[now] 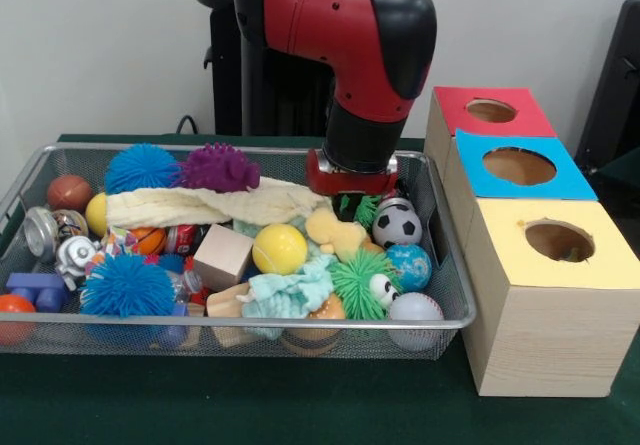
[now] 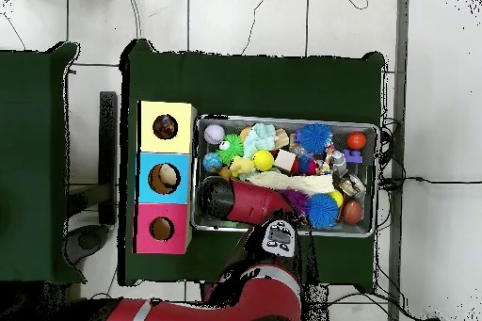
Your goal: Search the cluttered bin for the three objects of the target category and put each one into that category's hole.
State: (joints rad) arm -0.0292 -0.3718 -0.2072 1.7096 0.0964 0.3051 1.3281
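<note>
The arm is lowered into the wire bin [image 1: 445, 265], at the bin's far end on the side nearest the three boxes. The red wrist collar [image 1: 352, 180] sits just above the contents, and whatever hangs below it is hidden behind the toys, so although the gripper has been told to close, it cannot be told whether the fingers are together or clamped on anything.

The target category is not stated, and it cannot be read from the views. Balls are the most numerous candidates. Taking the wrist collar as the landmark, the soccer ball [image 1: 397, 224] lies just beside it, toward the boxes and slightly nearer the front rim. A green spiky ball [image 1: 360, 208] is partly visible directly below the collar. The yellow ball [image 1: 279, 248] lies nearer the front rim, away from the boxes. The knitted cream cloth [image 1: 205, 205] extends from the collar away from the boxes, with its long axis parallel to the far rim.

The red box [image 1: 491, 111], blue box [image 1: 519, 166] and yellow box [image 1: 559, 241] stand in a row outside the bin, each with one round hole on top. The red box is nearest the collar.

A short lift and a sideways transfer toward the boxes is judged sufficient for any object taken here.
</note>
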